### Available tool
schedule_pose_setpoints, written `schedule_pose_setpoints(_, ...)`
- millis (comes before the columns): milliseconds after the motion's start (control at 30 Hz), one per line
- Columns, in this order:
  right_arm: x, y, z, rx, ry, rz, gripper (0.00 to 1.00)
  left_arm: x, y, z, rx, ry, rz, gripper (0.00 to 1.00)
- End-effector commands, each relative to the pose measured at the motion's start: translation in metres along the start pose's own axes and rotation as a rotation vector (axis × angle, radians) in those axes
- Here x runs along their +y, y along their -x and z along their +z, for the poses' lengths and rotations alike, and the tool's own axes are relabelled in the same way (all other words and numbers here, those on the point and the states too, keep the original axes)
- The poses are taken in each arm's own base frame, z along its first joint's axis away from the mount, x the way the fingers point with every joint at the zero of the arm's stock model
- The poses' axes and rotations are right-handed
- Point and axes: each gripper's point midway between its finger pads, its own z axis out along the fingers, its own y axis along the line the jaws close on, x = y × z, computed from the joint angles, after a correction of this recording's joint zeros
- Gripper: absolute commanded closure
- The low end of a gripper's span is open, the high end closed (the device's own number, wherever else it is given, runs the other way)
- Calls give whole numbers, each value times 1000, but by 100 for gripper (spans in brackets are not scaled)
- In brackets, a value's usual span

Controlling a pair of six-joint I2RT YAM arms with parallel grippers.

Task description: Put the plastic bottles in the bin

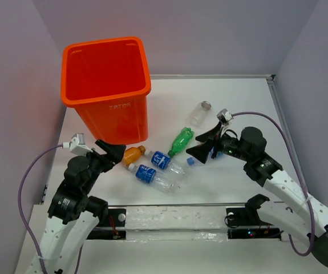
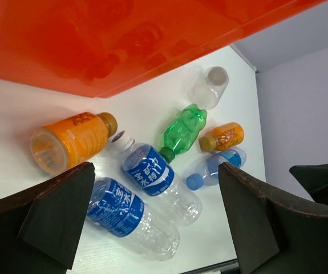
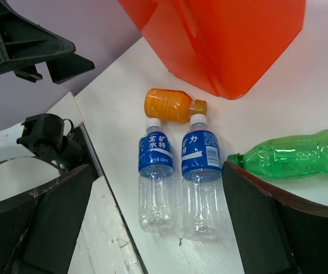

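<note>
Over the near left part of the table [image 1: 238, 103], your left gripper [image 1: 117, 152] hangs with its two fingers [image 2: 55, 222] spread wide, and it pinches nothing. In its wrist camera, a blue-labelled bottle [image 2: 149, 174] lies on its side in the gap between the finger tips. A second blue-labelled bottle [image 2: 118, 208] lies just beside it, partly behind the finger at the left of that view. A large orange bottle [image 2: 72, 140] lies just past that same finger, with its cap close to the cap of the first blue-labelled one. It is near the wall of the bin [image 2: 95, 45], which stands upright at the far left of the table. Further out you find the green bottle [image 2: 182, 134], then a small orange bottle [image 2: 225, 137] and a blue-capped bottle [image 2: 209, 170] near the other finger. The clear unlabelled bottle [image 2: 208, 85] is the farthest. All of these lie on the table, outside the bin. Your right gripper [image 1: 192, 145] is on the other side of the group, also with its fingers [image 3: 255, 222] well apart and holding nothing. In its wrist view both blue-labelled bottles lie side by side between the fingers, their caps pointing toward the large orange bottle. That one lies across the caps, just in front of the bin. The green bottle lies just beside the finger at the right of that view, with its cap toward the labelled pair.
</note>
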Motion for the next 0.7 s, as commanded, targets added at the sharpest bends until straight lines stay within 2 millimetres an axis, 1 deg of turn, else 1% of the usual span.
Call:
schedule_pose_setpoints(0, 3, -1, -5, -15, 3, -25, 0, 7, 0, -5, 4, 48, -38, 1)
schedule_pose_setpoints(100, 3, -4, -4, -4, 12, -19, 0, 0, -5, -2, 31, 13, -50, 1)
schedule_pose_setpoints(133, 3, -5, -2, 2, 14, -15, 0, 3, -9, 2, 45, 25, -54, 1)
schedule_pose_setpoints(200, 1, -9, -1, 8, 11, -1, 0, 12, -23, 11, 107, 76, -63, 1)
schedule_pose_setpoints(233, 0, -11, 0, 16, 12, 4, 0, 19, -33, 16, 144, 105, -69, 1)
schedule_pose_setpoints(267, -2, -15, 2, 31, 10, 19, 0, 19, -45, 22, 201, 102, -80, 1)
schedule_pose_setpoints(300, -2, -17, 2, 37, 11, 24, 0, 27, -56, 27, 228, 118, -84, 1)
schedule_pose_setpoints(333, -3, -18, 3, 42, 12, 29, 0, 30, -58, 31, 232, 125, -88, 1)
schedule_pose_setpoints(400, -1, -19, 2, 39, 17, 33, 0, 40, -58, 39, 202, 165, -92, 1)
schedule_pose_setpoints(433, -2, -22, 0, 42, 14, 35, 0, 45, -53, 42, 171, 189, -89, 1)
schedule_pose_setpoints(500, -1, -22, -2, 32, 12, 28, 0, 56, -45, 45, 117, 243, -85, 1)
schedule_pose_setpoints(567, -4, -25, -2, 34, 7, 26, 0, 63, -42, 48, 80, 272, -96, 1)
schedule_pose_setpoints(667, -3, -27, 1, 44, 24, 34, 0, 75, -47, 55, 61, 302, -107, 1)
